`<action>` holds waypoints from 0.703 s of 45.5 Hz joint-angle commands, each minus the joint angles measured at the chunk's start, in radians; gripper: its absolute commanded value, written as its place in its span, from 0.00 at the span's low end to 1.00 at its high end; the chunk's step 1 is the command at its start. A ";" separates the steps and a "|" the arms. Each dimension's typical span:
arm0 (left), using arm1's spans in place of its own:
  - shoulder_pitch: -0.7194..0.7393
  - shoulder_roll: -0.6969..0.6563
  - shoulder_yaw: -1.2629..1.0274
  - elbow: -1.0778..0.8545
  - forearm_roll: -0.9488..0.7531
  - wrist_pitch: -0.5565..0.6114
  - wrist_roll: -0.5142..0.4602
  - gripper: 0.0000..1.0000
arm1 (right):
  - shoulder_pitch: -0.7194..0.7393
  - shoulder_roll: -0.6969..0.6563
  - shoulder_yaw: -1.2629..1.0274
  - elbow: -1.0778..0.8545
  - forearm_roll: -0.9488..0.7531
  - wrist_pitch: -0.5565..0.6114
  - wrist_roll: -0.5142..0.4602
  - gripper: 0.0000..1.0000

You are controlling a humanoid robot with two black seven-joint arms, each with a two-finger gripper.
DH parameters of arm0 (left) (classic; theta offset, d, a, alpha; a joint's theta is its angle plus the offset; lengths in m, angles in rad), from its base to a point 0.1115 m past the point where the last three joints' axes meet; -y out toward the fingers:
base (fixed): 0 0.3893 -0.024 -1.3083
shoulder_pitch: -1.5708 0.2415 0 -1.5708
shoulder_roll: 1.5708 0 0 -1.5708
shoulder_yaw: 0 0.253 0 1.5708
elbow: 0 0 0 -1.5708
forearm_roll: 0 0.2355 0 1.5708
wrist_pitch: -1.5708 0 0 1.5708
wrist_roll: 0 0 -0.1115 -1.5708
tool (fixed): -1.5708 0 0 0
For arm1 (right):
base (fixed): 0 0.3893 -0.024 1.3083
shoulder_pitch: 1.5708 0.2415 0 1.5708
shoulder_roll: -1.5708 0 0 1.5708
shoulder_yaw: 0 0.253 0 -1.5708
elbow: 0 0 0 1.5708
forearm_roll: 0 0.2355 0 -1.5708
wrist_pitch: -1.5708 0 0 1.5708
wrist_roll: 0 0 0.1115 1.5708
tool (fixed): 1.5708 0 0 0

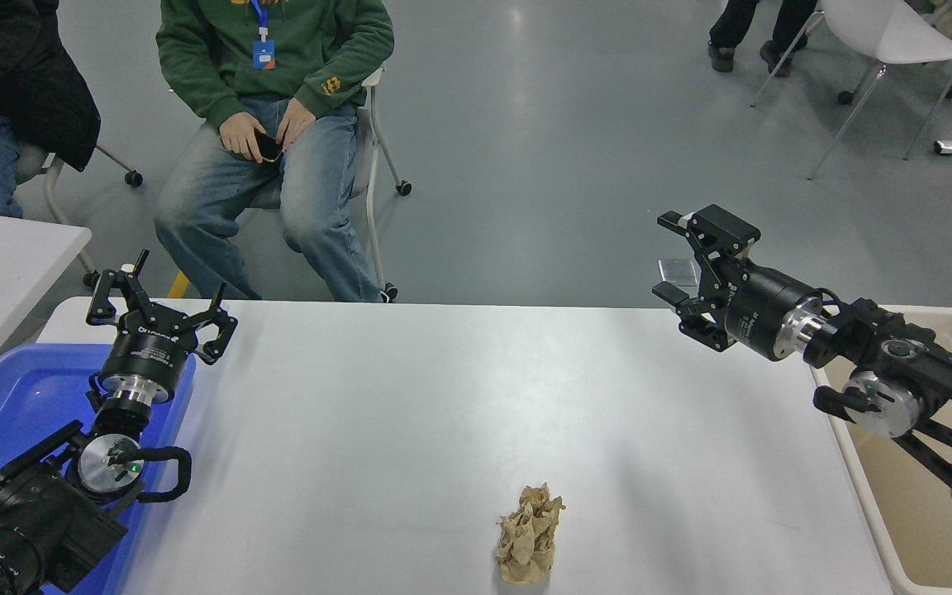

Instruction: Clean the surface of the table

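You see the smooth white bench carrying a crumpled brown paper wad at lower centre, both end effectors, left and right, spread wide.

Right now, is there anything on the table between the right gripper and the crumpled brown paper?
No. In the head view, only bare white table lies between the open right gripper and the crumpled brown paper.

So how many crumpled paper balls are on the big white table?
1. The crumpled brown paper sits near the front edge of the table surface, a bit right of middle. None looks hidden.
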 commanded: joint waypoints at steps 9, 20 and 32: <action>0.000 -0.001 0.000 0.001 0.000 0.000 -0.001 1.00 | -0.020 0.006 0.009 0.056 -0.042 0.000 0.009 1.00; 0.000 -0.001 0.000 0.001 -0.001 0.000 -0.001 1.00 | -0.020 0.010 0.014 0.053 -0.042 -0.001 0.009 1.00; 0.000 0.001 0.000 0.001 -0.001 0.000 -0.001 1.00 | -0.020 0.009 0.029 0.044 -0.042 -0.003 0.009 1.00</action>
